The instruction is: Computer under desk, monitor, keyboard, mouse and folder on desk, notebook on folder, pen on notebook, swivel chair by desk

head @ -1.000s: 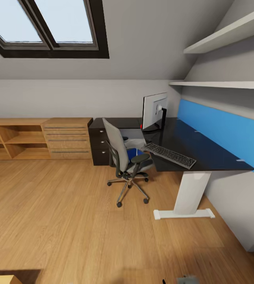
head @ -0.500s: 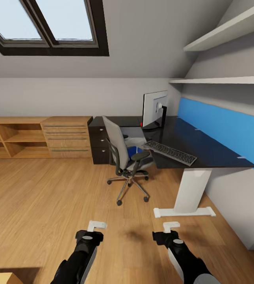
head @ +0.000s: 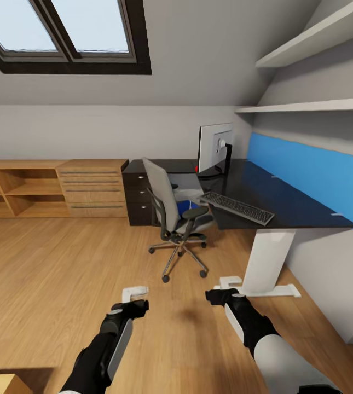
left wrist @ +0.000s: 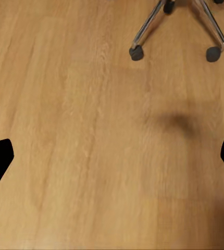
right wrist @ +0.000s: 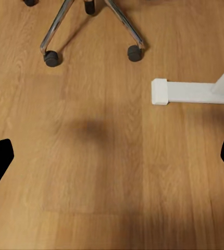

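Reaching forward over the wood floor (head: 61, 262), the left gripper (head: 134, 293) at 7 o'clock is held with fingers spread, as the left wrist view confirms. The swivel chair (head: 173, 216) is seen centrally, a blue folder (head: 184, 208) on its seat. The right gripper (head: 226, 284) is likewise spread. The keyboard (head: 236, 207) and monitor (head: 215, 148) are placed on the desk (head: 285, 205) at 2 o'clock. No writing can be read.

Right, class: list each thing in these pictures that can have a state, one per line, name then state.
monitor: upright on the desk.
keyboard: flat on the desk, near its front edge.
swivel chair: upright, beside the desk.
folder: partly hidden on the chair seat.
left gripper: open, above the floor.
right gripper: open, above the floor.
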You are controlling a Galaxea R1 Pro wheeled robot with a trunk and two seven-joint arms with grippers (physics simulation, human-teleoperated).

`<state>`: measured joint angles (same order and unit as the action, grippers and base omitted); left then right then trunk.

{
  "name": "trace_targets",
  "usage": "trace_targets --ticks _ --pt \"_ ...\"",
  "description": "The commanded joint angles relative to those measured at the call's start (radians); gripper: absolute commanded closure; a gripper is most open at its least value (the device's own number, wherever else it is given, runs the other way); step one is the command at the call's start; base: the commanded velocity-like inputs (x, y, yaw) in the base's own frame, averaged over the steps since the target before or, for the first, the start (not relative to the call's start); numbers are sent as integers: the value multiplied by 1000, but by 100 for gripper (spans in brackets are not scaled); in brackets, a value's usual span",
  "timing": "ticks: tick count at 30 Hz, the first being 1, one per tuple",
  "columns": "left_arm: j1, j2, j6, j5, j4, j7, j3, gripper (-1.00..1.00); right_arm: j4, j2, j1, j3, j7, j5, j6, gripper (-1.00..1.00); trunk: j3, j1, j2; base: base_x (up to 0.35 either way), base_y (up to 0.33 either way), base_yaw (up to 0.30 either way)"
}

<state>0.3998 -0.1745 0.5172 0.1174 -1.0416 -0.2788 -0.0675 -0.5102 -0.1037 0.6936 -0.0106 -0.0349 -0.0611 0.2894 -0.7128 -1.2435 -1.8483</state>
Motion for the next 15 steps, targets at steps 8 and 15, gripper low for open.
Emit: trace_targets --ticks 8,15 --pt "-1 0 5 36 -168 -5 7 -100 -9 -2 4 -1 -3 -4 5 -100 -26 -31 -57 0 0 0" --pt "-27 12 0 37 -202 -5 8 -100 -148 -4 -29 0 -3 1 -44 -100 -48 -58 -106 0 0 0"
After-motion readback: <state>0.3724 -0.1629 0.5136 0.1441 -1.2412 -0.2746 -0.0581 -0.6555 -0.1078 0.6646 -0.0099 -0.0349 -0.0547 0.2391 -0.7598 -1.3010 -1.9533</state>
